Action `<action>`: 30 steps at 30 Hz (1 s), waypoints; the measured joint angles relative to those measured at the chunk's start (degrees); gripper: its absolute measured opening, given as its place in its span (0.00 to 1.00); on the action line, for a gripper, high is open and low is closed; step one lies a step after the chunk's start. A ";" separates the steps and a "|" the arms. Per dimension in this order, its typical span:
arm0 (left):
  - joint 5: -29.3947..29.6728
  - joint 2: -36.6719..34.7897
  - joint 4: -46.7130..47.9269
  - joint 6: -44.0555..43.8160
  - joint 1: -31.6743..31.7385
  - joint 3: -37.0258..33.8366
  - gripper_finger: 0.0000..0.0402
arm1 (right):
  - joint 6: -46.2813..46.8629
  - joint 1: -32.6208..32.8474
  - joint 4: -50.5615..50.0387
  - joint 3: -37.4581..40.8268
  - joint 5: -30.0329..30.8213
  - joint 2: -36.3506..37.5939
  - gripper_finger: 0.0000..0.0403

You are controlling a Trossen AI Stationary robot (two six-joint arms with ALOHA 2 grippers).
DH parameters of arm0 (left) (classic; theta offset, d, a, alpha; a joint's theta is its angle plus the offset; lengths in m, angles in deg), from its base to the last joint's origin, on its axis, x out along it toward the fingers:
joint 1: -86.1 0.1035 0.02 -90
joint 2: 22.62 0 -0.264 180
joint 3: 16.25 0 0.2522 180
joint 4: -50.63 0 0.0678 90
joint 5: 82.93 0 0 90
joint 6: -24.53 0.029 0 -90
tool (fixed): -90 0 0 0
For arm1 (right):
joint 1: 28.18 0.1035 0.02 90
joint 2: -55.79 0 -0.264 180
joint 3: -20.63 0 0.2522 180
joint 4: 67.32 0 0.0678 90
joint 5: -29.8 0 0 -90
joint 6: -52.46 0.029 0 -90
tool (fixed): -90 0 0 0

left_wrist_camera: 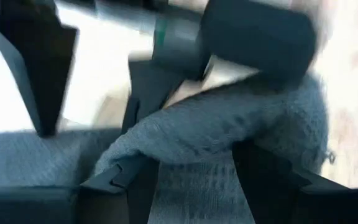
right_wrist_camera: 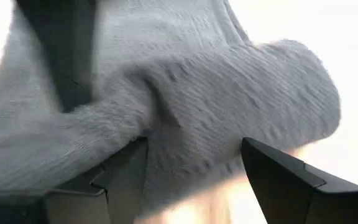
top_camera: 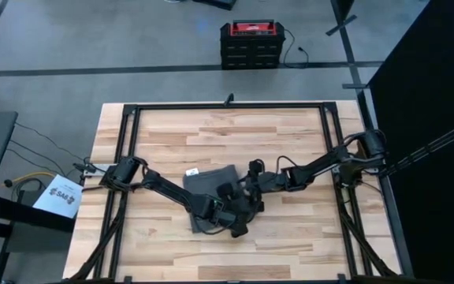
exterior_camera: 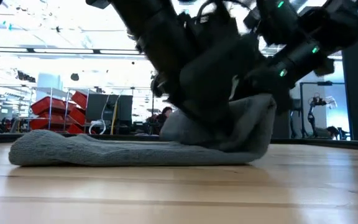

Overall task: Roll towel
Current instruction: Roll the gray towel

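Pale wood planks are making up the table (top_camera: 290, 142), the biggest thing in the high view, with a black frame (top_camera: 227, 106) running along its edges. Beyond the table's far edge a red and black case (top_camera: 249, 44) is sitting on the grey floor, and a white sheet of paper (top_camera: 60, 196) is lying off the table's left side, near the left arm's base.

Both dark arms are reaching in toward the middle of the table and meeting over the towel (top_camera: 210, 183). Grey cloth is lying flat there, with one end lifted and curling over where the grippers are working; in the low view the towel (exterior_camera: 135, 149) is resting on the wood, flat on one side and humped up under the arms on the other.

Left gripper (left_wrist_camera: 194, 171) is sitting low over the cloth, its two fingers standing apart with a fold of towel bunching between them. I cannot tell whether they are pinching it.

Right gripper (right_wrist_camera: 194, 165) is pressing in close against the rolled edge, fingers spread, with a thick hump of cloth filling the gap between them.

Small white tag (top_camera: 190, 171) is showing at the towel's far edge, on the left arm's side.
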 joint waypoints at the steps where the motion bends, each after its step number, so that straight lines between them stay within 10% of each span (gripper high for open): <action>1: 0.00 -0.03 0.04 0.07 -0.02 0.04 0.48 | 0.20 -0.41 0.51 0.00 0.00 -0.46 0.62; 12: -0.68 0.09 2.95 0.28 -0.19 -0.03 0.48 | -0.71 0.99 -1.26 -0.03 0.13 1.29 0.62; 30: -2.94 0.29 0.57 17.18 6.87 -0.22 0.48 | 3.01 4.05 -35.09 0.07 3.28 22.17 0.62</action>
